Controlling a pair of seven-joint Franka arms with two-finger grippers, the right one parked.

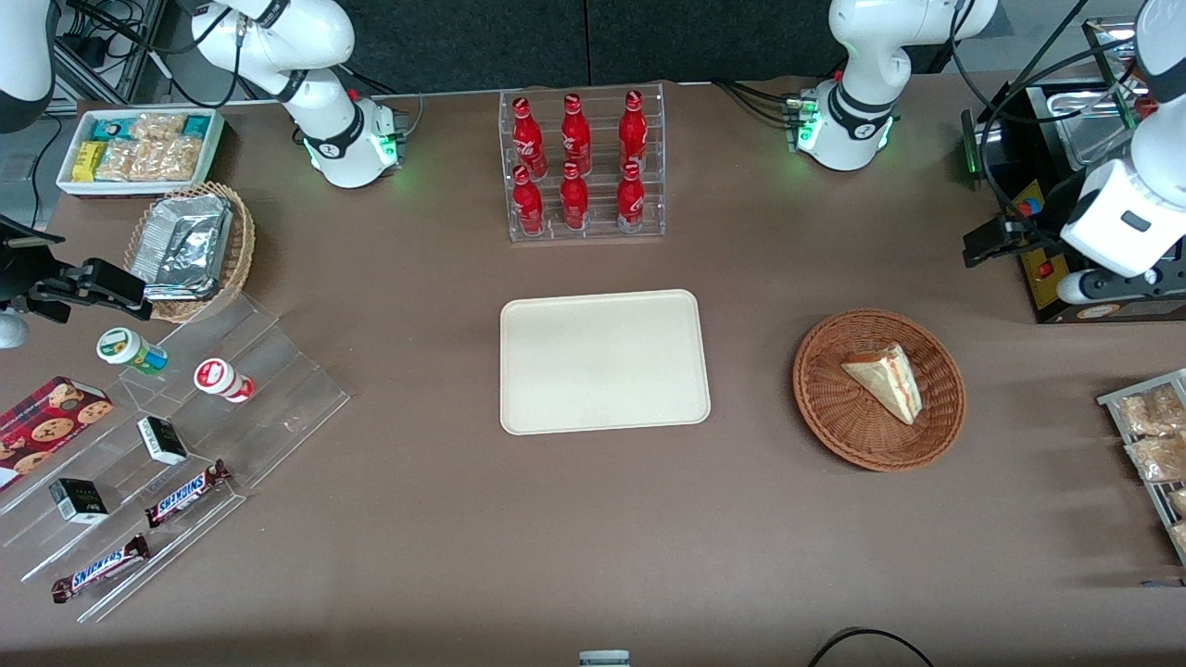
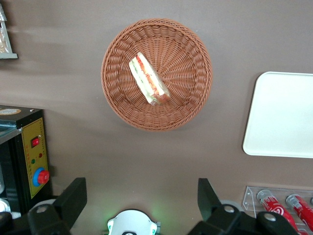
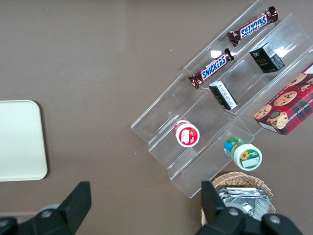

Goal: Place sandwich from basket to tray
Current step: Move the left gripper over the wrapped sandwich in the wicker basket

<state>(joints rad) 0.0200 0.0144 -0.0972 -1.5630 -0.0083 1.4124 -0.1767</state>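
Claw (image 2: 139, 198) spread wide above pale, seemingly red-and-green-filled sandwich (image 2: 149, 79) in basket (image 2: 190, 105).

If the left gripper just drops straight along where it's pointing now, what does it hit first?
Probably bare table, not the sandwich. The open gripper hangs high, and in its wrist view the basket sits off the line between its fingers. Depth is hard to judge, so this is approximate.
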